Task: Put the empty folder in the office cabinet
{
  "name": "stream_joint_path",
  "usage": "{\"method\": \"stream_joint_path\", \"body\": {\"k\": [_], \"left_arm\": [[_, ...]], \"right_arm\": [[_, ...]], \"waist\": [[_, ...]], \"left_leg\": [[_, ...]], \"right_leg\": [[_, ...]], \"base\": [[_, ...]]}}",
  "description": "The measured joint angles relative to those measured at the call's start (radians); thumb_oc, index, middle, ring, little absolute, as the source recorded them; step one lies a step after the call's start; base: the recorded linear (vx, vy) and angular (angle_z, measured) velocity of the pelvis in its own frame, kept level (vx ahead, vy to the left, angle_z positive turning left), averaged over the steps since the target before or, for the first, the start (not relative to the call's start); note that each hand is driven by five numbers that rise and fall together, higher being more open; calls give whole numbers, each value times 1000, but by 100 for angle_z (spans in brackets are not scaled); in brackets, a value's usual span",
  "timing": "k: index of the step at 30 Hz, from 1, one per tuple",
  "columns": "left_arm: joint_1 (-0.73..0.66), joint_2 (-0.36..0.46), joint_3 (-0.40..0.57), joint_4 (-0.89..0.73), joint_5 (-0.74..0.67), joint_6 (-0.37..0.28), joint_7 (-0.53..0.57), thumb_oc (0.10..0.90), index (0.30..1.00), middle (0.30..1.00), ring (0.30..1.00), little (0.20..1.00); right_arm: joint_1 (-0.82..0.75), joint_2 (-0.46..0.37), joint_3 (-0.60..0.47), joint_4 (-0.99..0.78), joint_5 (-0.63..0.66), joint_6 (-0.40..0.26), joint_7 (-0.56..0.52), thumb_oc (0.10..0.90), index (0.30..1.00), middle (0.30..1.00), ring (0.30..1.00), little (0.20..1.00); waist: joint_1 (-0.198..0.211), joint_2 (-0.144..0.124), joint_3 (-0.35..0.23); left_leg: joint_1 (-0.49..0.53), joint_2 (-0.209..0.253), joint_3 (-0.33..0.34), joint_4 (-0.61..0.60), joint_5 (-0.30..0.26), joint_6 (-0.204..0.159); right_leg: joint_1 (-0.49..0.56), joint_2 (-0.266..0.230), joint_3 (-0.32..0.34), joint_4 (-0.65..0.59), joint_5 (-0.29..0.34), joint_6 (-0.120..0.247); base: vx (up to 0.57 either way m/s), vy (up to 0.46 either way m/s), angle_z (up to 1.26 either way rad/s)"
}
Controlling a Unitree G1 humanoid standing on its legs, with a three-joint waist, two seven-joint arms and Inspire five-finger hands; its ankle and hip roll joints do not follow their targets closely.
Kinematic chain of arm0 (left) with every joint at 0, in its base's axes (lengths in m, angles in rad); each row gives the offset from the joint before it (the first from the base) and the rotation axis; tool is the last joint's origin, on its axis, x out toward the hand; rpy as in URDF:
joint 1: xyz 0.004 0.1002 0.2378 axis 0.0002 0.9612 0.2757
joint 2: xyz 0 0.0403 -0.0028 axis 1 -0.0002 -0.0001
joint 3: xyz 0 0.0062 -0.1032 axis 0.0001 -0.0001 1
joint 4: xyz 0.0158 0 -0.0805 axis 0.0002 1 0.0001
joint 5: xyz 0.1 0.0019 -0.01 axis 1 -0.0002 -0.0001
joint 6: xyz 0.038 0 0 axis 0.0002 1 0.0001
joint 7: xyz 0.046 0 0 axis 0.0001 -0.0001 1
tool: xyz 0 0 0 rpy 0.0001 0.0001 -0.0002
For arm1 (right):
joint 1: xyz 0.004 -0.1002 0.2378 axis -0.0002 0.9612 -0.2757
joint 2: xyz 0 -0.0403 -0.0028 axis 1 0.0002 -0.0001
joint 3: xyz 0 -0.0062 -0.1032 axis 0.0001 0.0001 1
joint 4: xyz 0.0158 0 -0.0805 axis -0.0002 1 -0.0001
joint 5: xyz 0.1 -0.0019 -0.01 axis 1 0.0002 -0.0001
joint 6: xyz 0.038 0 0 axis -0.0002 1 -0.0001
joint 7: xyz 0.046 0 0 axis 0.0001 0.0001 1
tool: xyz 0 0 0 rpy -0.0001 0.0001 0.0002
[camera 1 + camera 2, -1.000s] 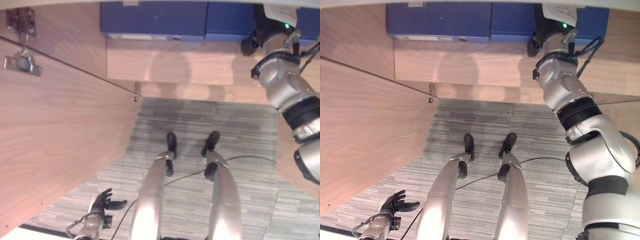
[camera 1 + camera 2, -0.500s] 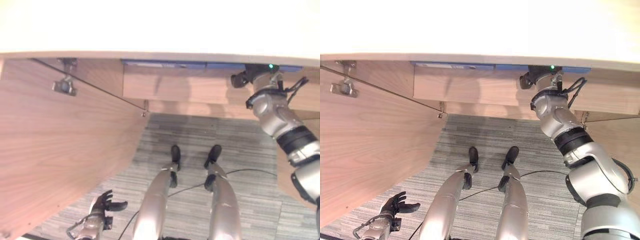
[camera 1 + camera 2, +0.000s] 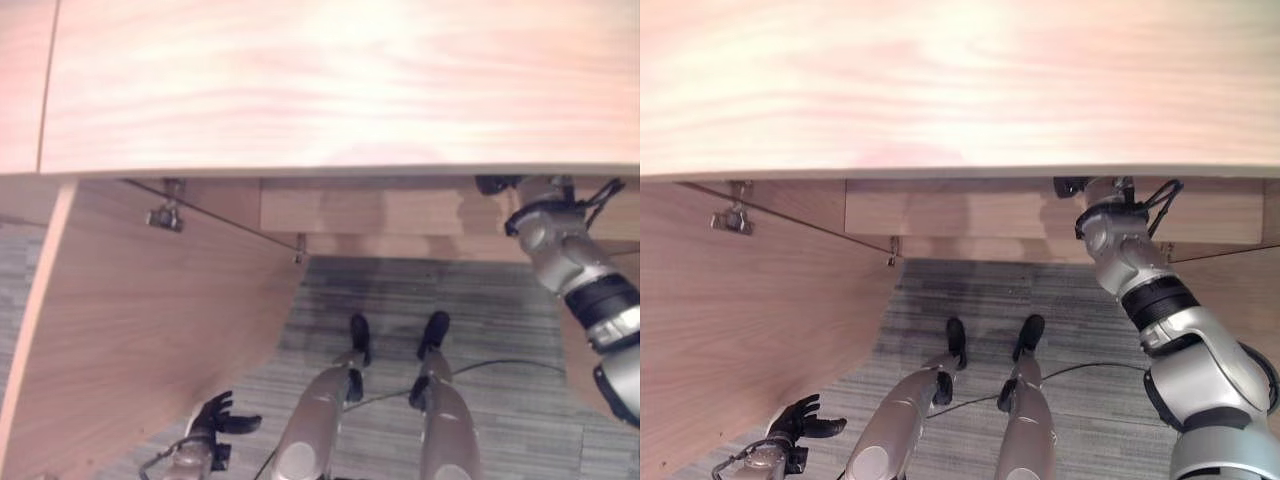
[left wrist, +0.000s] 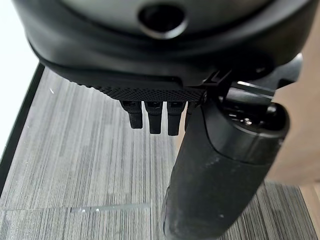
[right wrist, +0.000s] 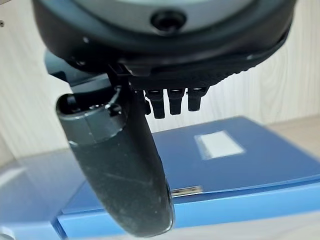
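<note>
A blue folder point(image 5: 235, 160) lies flat on the wooden shelf inside the cabinet, with a white label on its cover. My right hand point(image 5: 120, 165) hovers just over it, fingers straight and thumb out, holding nothing. In the eye views my right arm reaches under the cabinet top point(image 3: 340, 80), and just a dark bit of that hand point(image 3: 1070, 186) peeks out below the edge. My left hand point(image 3: 215, 415) hangs low beside the open door, fingers spread and empty.
The cabinet's left door point(image 3: 130, 330) stands open, with a hinge point(image 3: 165, 215) near its top. The shelf's front edge point(image 3: 380, 210) runs below the cabinet top. A second, paler blue folder point(image 5: 30, 195) lies beside the first. Grey carpet point(image 3: 500, 300) covers the floor.
The whole picture has shifted: the camera has moved, so the cabinet top now hides the blue folders in the eye views. My right arm stays reaching into the shelf. The left hand has moved a little.
</note>
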Motion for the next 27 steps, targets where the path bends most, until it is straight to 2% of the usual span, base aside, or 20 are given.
{"method": "stream_joint_path", "body": {"k": [5,9,12,16,18,19,20,21,23,25,26,27], "left_arm": [[-4,-13,12,51,38,2,1,800,900,900,900,900],[-5,-40,29,93,70,11,2,800,900,900,900,900],[1,-39,36,107,101,20,5,800,900,900,900,900],[1,-58,72,160,112,57,28,800,900,900,900,900],[31,-75,99,158,138,77,45,800,900,900,900,900],[53,-78,99,156,139,82,46,800,900,900,900,900],[90,-78,110,155,139,87,48,800,900,900,900,900],[112,-77,115,161,139,90,49,800,900,900,900,900],[125,-79,122,172,139,97,50,800,900,900,900,900],[136,-81,128,181,144,103,49,800,900,900,900,900],[137,-88,144,209,146,113,49,800,900,900,900,900],[134,-99,156,224,149,116,51,800,900,900,900,900]], "right_arm": [[133,18,26,-16,-80,-15,2,800,900,900,900,900],[277,39,18,-32,-105,-46,14,800,900,900,900,900],[362,74,-17,-34,-110,-63,35,800,900,900,900,900],[494,194,-106,-29,-86,-61,36,800,900,900,900,900],[639,276,-170,-37,-54,-58,40,800,900,900,900,900],[711,291,-186,-51,-42,-59,42,800,900,900,900,900],[833,312,-228,-94,-29,-58,41,800,900,900,900,900],[889,316,-231,-103,-19,-56,42,800,900,900,900,900],[991,339,-295,-111,9,-59,42,800,900,900,900,900],[1099,372,-353,-113,56,-48,42,800,900,900,900,900],[1142,391,-389,-116,73,-48,42,800,900,900,900,900],[1189,399,-413,-109,89,-47,42,800,900,900,900,900]], "waist": [[-21,-50,-53],[-30,-52,-76],[-36,-59,-97],[-49,-61,-108],[-68,-79,-164],[-83,-90,-201],[-91,-113,-255],[-106,-135,-289],[-129,-171,-323],[-147,-202,-348],[-163,-201,-352],[-184,-200,-354]], "left_leg": [[123,-9,-3,-97,22,0],[222,-18,-23,-140,22,-6],[257,-23,-27,-157,22,-6],[350,-28,-31,-178,18,3],[411,-38,-24,-203,17,5],[436,-41,-20,-222,13,10],[459,-41,-8,-240,13,10],[468,-38,13,-241,4,18],[485,-36,32,-244,-4,19],[515,-31,70,-244,-19,16],[522,-24,93,-244,-22,16],[521,-19,129,-244,-30,27]], "right_leg": [[101,6,-4,-47,-2,5],[188,-3,-24,-45,-24,21],[209,-7,-28,-30,-38,28],[294,-13,-30,-28,-47,37],[329,-18,-27,-16,-76,56],[337,-19,-22,-19,-86,60],[345,-22,-9,-24,-95,67],[349,-21,3,-28,-95,71],[364,-20,15,-27,-85,83],[357,-1,57,1,-73,85],[345,6,83,12,-51,97],[327,13,109,4,-23,132]], "base": [[41,40,1],[48,53,11],[55,92,7],[60,59,2],[128,110,-11],[76,66,-26],[48,73,-43],[56,61,-44],[35,60,-34],[8,89,-61],[-3,74,-90],[-2,59,-115]]}}
